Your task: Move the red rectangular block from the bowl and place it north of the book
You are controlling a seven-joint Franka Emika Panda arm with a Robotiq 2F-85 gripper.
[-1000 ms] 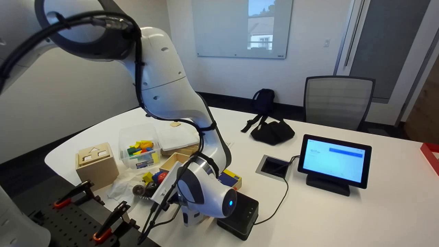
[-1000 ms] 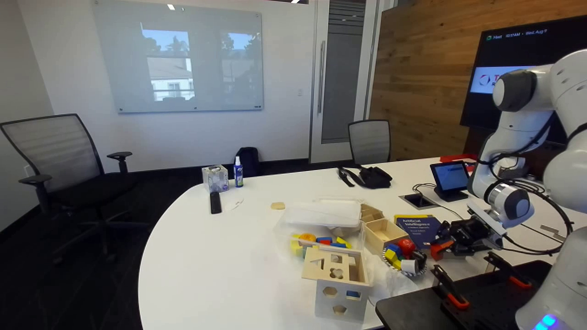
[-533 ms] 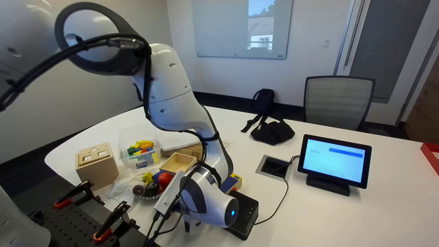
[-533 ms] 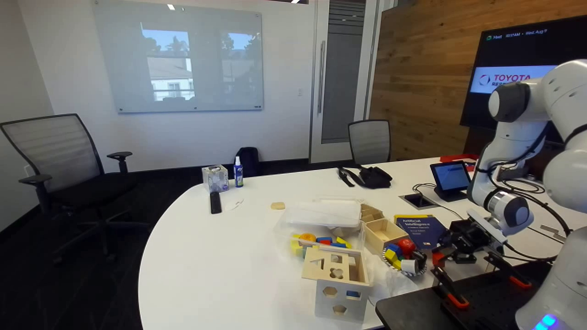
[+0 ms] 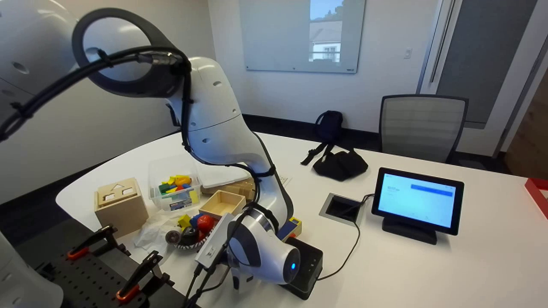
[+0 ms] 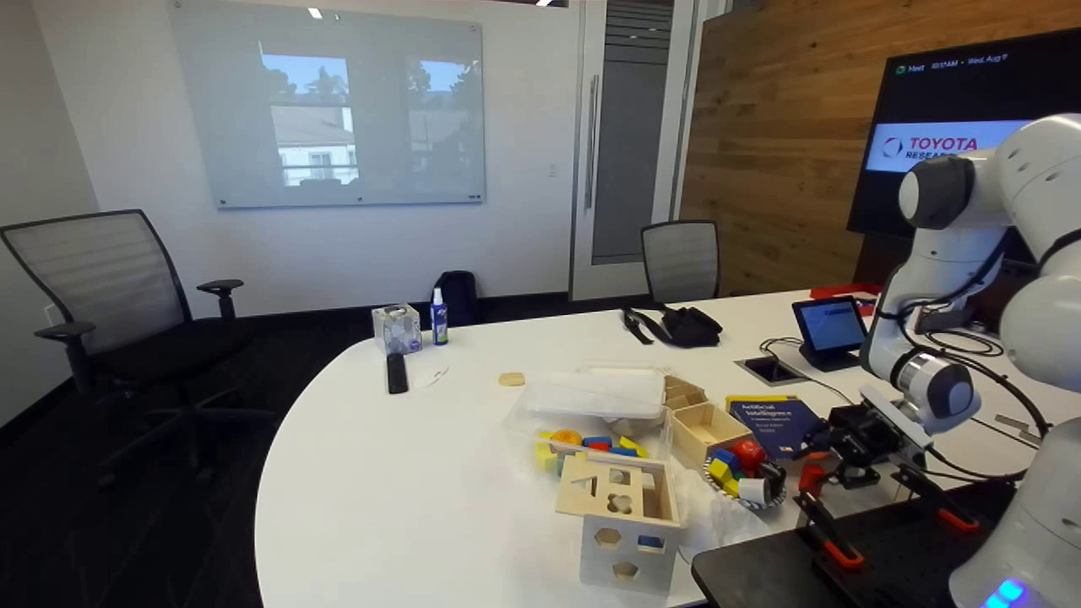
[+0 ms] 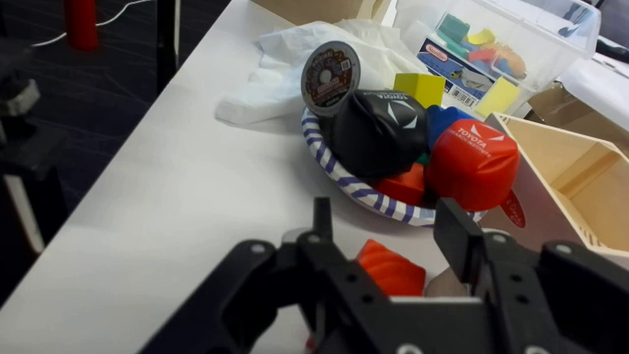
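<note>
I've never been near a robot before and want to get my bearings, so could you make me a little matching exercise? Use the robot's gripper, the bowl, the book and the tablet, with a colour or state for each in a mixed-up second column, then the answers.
Column one:
1. Gripper
2. Bowl
3. Book
4. Tablet

Column two:
A. Blue-and-white striped rim
B. Screen lit up
C. Jaws apart
D. Dark blue cover with pale lettering

Right pairs: 1-C; 2-A; 3-D; 4-B
</note>
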